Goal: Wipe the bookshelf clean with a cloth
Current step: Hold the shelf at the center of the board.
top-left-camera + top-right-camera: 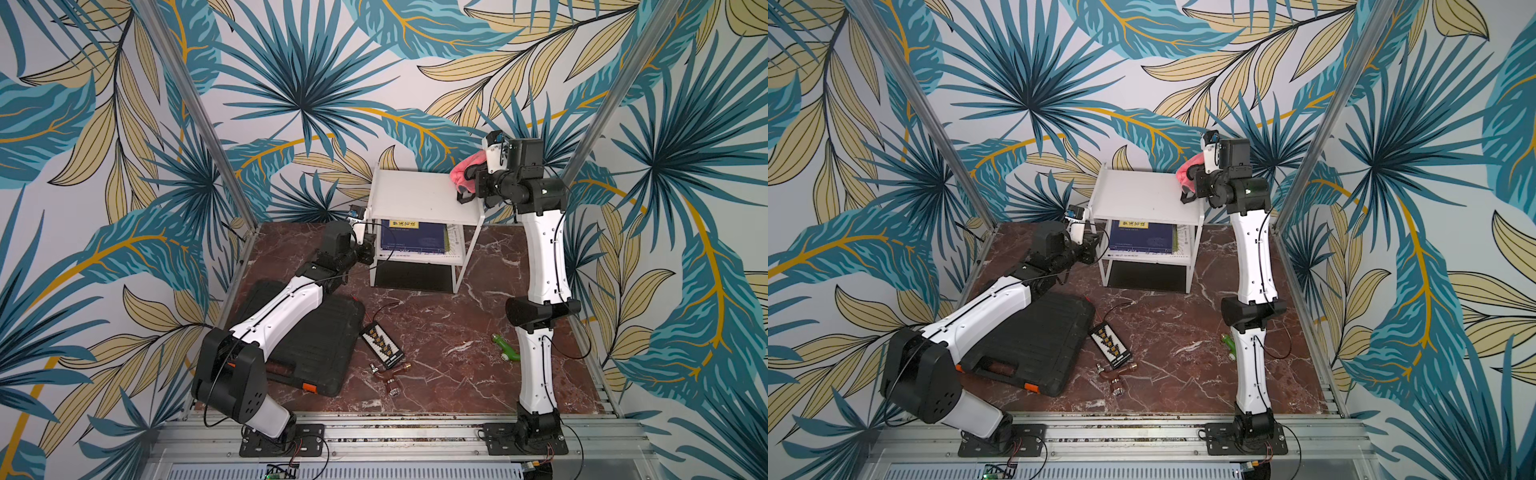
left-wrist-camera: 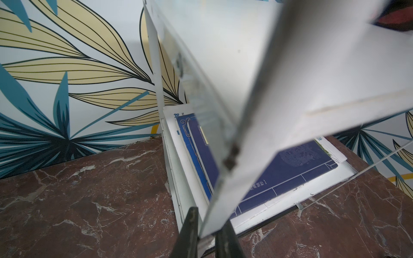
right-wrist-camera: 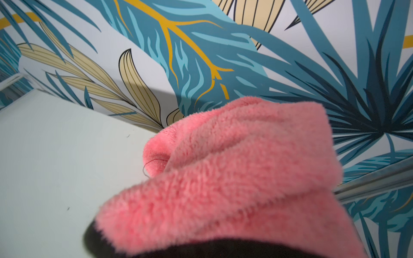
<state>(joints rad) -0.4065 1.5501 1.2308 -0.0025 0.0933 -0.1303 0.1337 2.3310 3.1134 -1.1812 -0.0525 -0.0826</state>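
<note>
Bookshelf: the white two-tier bookshelf (image 1: pixel 419 195) is being shown at the back of the bench (image 1: pixel 457 340), close to the leaf-patterned wall, in both top views
Top shelf: its flat white surface, marked with a few small dark specks, is being shown in the right wrist view
Lower tier: blue books (image 1: pixel 401 239) are being kept lying flat here
Cloth: the pink cloth (image 1: pixel 463 172) is being held bunched at the right rear corner of the top shelf, over the side rail; in the right wrist view it is being seen just over the white surface, and whether it is touching cannot be told
Right end effector: the right end effector (image 1: pixel 471 185) is being kept closed on the cloth, with its fingers being hidden by the fabric
Left end effector: the left end effector (image 2: pixel 207 236) is being kept clamped on the front left upright of the bookshelf, the white edge being gripped between two dark fingers (image 2: pixel 190 230)
Black case: a flat black case (image 1: pixel 311 340) is being left on the left side of the bench, partly under the left arm
Small items: a connector board (image 1: pixel 382 347), a brass fitting (image 1: pixel 388 376) and a green toy (image 1: pixel 507 349) are being left on the front half of the bench, well apart from the bookshelf
</note>
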